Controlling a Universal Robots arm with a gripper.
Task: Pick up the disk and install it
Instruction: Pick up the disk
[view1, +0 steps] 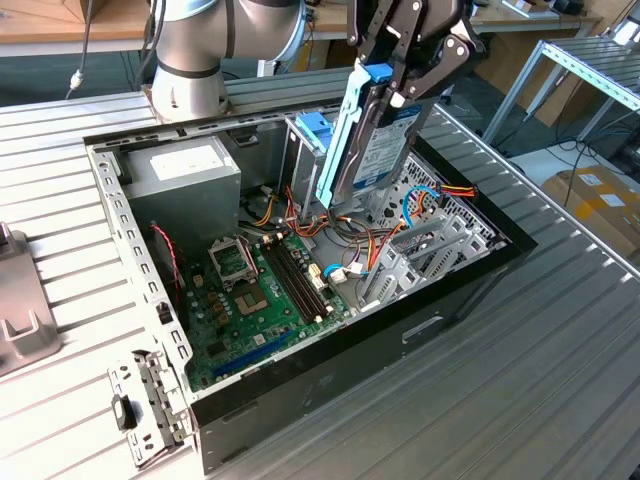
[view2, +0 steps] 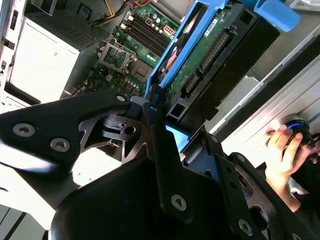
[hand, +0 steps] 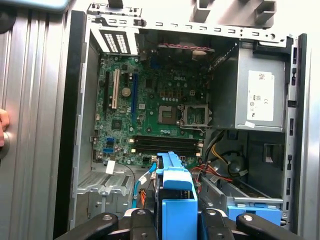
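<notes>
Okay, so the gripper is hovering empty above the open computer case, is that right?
Not empty. The exterior view shows the gripper shut on the disk, holding it by its upper end above the open computer case. The rest is right.

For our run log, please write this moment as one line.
gripper: shut on the disk | pose: upright, over the open computer case | nearest: drive cage | installed: no
</notes>
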